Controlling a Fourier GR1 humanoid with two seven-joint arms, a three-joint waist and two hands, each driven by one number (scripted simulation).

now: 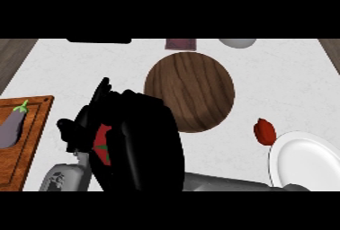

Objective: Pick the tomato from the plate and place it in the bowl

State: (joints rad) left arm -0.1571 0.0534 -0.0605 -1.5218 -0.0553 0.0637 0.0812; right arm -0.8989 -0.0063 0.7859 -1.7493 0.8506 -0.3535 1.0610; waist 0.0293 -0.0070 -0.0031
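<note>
One tomato [103, 147] sits gripped in the right hand's [143, 143] curled fingers [126, 117]; wooden bowl [189, 90] just right, white plate [305, 157] farther right, tray [36, 148] holding an eggplant [10, 128] left.

You see a black hand [136, 143] filling the lower middle of the head view, fingers curled round a red tomato [102, 144] whose green stem patch peeks out on the hand's left side. It belongs to your right arm. Just beyond it lies a round wooden bowl [190, 91], dark brown and grained. At your right sits a white plate [306, 159], and a small red pepper [264, 131] lies just beside its upper left rim. At your left edge, a wooden cutting board [26, 152] carries a purple eggplant [11, 128] with a green stem.
</note>
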